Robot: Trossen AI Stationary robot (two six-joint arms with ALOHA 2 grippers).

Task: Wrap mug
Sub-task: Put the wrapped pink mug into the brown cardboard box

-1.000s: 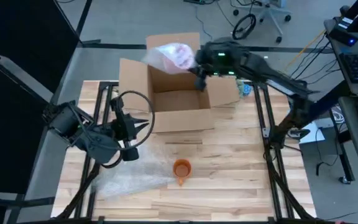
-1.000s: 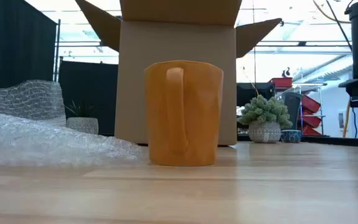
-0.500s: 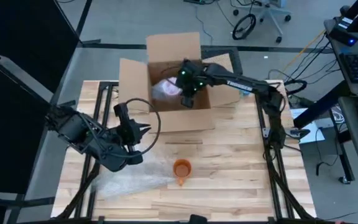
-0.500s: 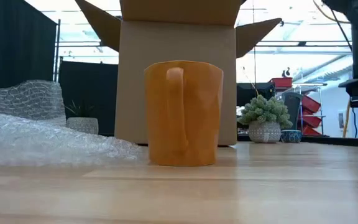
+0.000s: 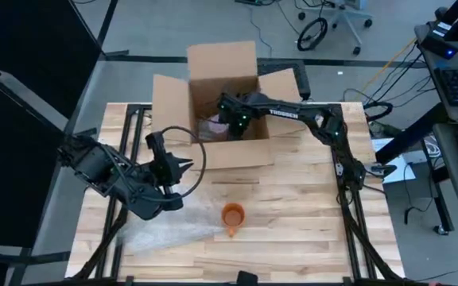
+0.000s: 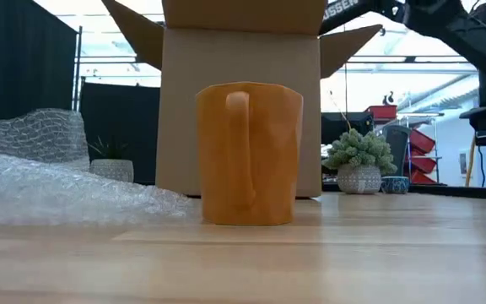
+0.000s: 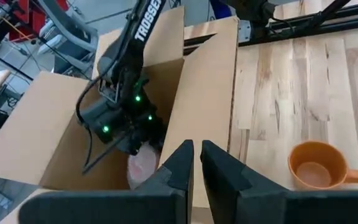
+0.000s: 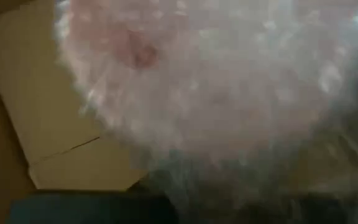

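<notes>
- The right gripper point(image 5: 227, 121) is down inside the cardboard box point(image 5: 213, 151), its wrist lit with small green lights. I cannot tell how its jaws stand; the box walls and the bundle hide them.
- Right against that gripper, in the box, lies a pinkish bundle in bubble wrap point(image 7: 143, 167). It fills nearly the whole right wrist view point(image 8: 216, 81), with brown cardboard showing behind it.
- The right arm reaches into the box from the right side of the table, over the box's open flap.
- The left gripper point(image 5: 183, 165) hangs above the table in front of the box and to its left, pointing toward it. Its two dark fingers point(image 7: 179, 168) stand close together with only a thin gap, holding nothing.
- The orange mug point(image 5: 231, 215) stands upright and unwrapped on the wooden table point(image 5: 308, 238), in front of the box and well apart from both grippers. From table height it stands squarely in front of the box, handle toward me point(image 6: 249, 152).
- A loose sheet of bubble wrap point(image 5: 161, 231) lies flat on the table in front of the box, left of the mug and near it.
</notes>
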